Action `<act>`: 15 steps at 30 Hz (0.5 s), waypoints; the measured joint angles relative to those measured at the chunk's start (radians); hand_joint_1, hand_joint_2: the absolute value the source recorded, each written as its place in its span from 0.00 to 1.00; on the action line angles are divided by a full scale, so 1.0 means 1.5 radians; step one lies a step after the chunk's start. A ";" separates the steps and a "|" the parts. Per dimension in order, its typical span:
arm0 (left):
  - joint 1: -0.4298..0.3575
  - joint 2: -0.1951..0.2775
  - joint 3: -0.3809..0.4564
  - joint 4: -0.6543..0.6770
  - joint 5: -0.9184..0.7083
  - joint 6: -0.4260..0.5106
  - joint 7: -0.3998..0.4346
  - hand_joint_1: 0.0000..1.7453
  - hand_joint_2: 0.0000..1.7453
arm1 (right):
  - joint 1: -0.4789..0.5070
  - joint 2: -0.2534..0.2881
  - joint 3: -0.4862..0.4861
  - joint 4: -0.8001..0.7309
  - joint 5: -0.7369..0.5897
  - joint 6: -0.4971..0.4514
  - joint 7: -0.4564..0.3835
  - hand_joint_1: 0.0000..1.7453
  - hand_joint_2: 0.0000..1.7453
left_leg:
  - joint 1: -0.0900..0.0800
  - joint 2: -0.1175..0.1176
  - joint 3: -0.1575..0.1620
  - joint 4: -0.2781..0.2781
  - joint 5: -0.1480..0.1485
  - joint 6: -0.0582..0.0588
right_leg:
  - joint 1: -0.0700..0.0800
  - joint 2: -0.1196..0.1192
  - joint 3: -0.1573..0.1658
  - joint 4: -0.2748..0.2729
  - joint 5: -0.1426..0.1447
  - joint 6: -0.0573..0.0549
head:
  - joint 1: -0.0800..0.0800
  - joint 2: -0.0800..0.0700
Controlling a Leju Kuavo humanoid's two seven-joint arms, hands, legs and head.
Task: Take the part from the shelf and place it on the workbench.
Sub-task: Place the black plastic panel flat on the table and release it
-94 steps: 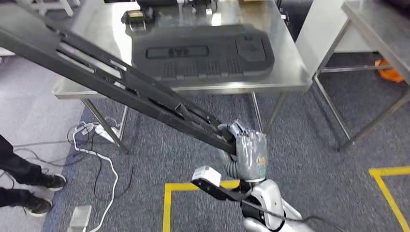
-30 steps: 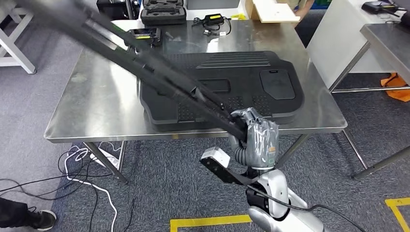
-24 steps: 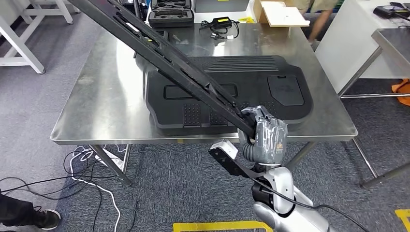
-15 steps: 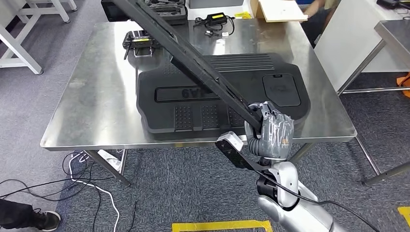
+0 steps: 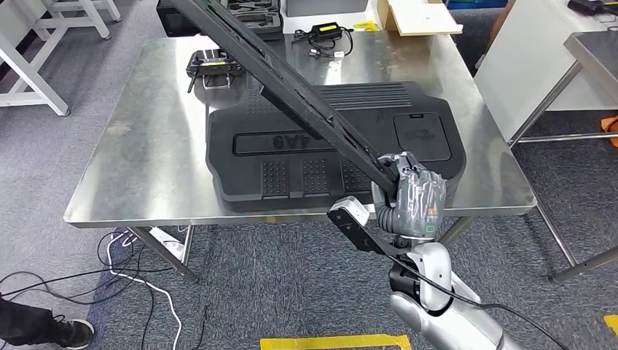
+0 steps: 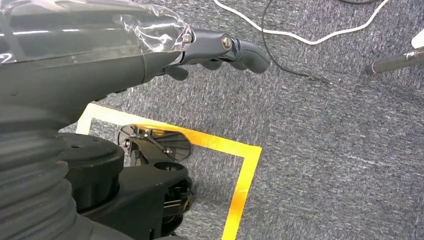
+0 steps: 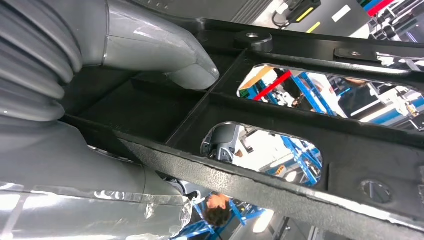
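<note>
Nearest me, my right hand is wrapped around the lower end of the part, a long black plastic frame with slotted openings. In the right wrist view the thumb presses onto a flat web of the frame beside a cross rib, with the darker fingers hidden behind it, so I read this as a full clamp on one end only. My left hand hangs over the carpet, holding nothing, its fingers stretched out; it is open.

From the grip, the part rises at a slant away from me and to the left, crossing above the steel workbench and running out of the head view at the top. It is in the air, not resting on anything I can see. Beneath it lies a large black moulded panel, taking up much of the bench.

I judge the frame to be stiff and fairly light, but long, so held by its end it levers hard on my wrist and the far tip will swing widely. The textured plastic should not slip much. A hold nearer the middle would balance better.

Farther off, a black controller and a power adapter with its cable sit near the bench's back edge, within the tip's sweep.
</note>
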 joint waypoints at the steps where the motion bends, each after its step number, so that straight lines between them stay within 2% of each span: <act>1: 0.000 0.000 0.000 0.000 0.000 0.000 0.000 0.00 1.00 | 0.000 0.000 -0.002 0.000 0.000 0.000 -0.002 1.00 1.00 | 0.000 0.000 0.000 0.000 0.000 0.000 | 0.000 0.000 0.000 0.000 0.000 0.000 | 0.000 0.000; 15: -0.001 0.000 0.000 0.000 0.000 0.001 0.001 0.00 1.00 | -0.003 0.001 -0.006 0.000 0.002 0.000 -0.005 1.00 1.00 | -0.001 0.000 0.002 0.000 0.000 0.000 | -0.001 -0.001 0.004 -0.003 0.000 0.000 | 0.000 0.000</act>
